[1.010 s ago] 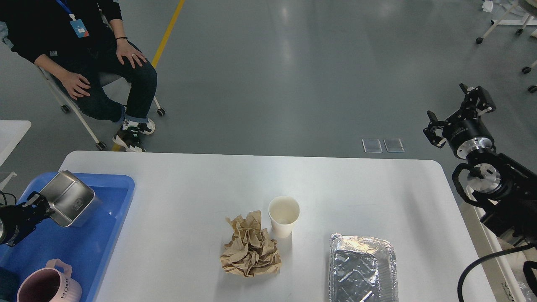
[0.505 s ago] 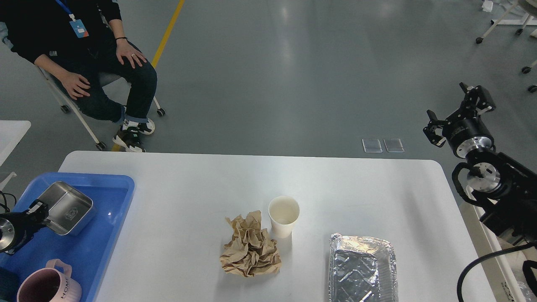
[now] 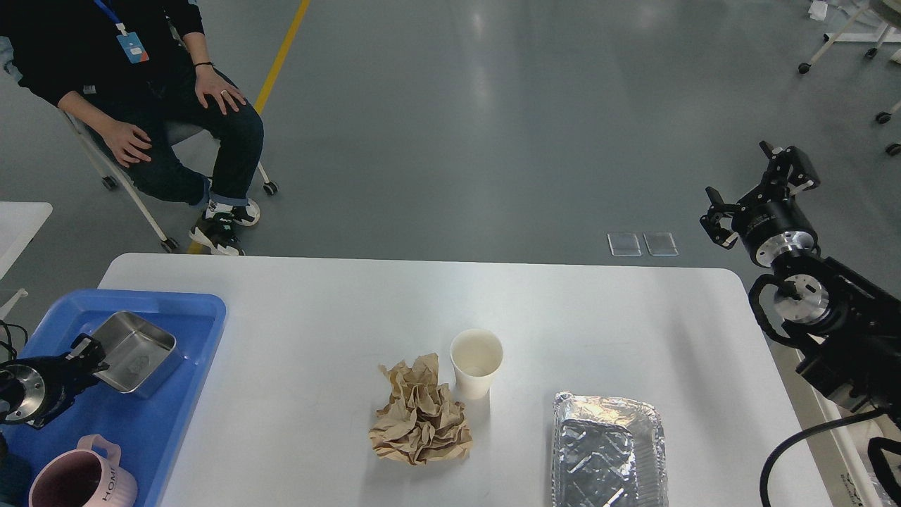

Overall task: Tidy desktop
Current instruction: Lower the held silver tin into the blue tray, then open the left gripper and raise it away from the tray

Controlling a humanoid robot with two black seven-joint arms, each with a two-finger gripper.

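The white desktop (image 3: 338, 303) carries a crumpled brown paper ball (image 3: 421, 417), a white paper cup (image 3: 476, 362) standing upright right behind it, and an empty foil tray (image 3: 609, 451) at the front right. A blue tray (image 3: 151, 422) sits on the left edge. In it lies a square steel box (image 3: 137, 352), tilted slightly. My left gripper (image 3: 88, 355) is at the box's left rim and is opening. My right gripper (image 3: 751, 186) hangs open and empty past the desktop's far right corner, over the floor.
A pink mug (image 3: 77, 482) stands in the blue tray's front corner. A person (image 3: 141, 84) sits on a wheeled chair beyond the far left corner. A second white table edge (image 3: 17, 222) shows at the far left.
The steel box, held tilted up above the tray, has come down and shifted right into the tray together with my left gripper. My right gripper has drifted slightly left.
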